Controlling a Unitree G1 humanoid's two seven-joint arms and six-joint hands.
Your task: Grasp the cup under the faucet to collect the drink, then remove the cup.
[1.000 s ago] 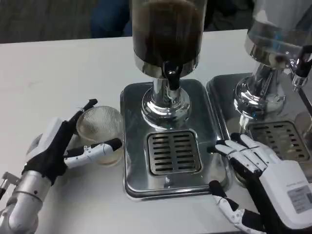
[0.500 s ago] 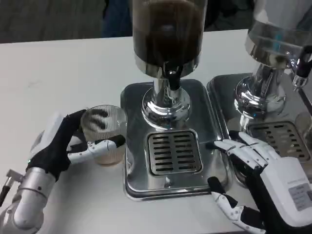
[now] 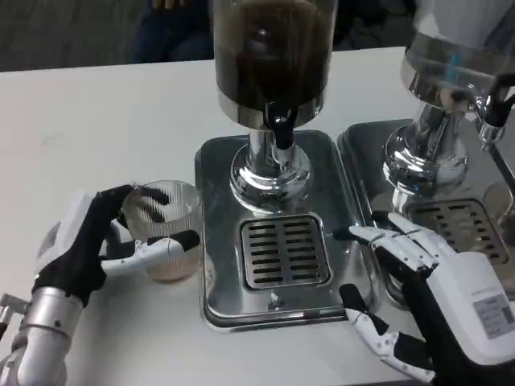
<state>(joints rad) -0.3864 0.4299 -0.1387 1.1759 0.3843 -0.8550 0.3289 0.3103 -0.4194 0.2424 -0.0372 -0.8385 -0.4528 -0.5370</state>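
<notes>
Dispenser (image 3: 273, 64) stands at table (image 3: 96, 121) centre on its drip tray (image 3: 273, 233); faucet (image 3: 282, 129) above the grate (image 3: 284, 251). Cup (image 3: 165, 229) sits left of the tray, off it, within the left hand (image 3: 105, 245). Right hand (image 3: 434, 281) lies at the tray's right edge. Second dispenser (image 3: 459, 72) stands further right.

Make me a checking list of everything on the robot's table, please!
Surface: white table, clean where visible.
Job's things: ribbed glass cup sits left of the steel tray, not under the faucet. The dark drink dispenser stands on the tray, above the drip grate.
Clutter: second dispenser on the right.
Robot hands: left robot hand holds the cup; right robot hand is open, fingers spread by the tray's right edge.
Cables: nothing seen.
Surroundings: dark floor beyond the table.
</notes>
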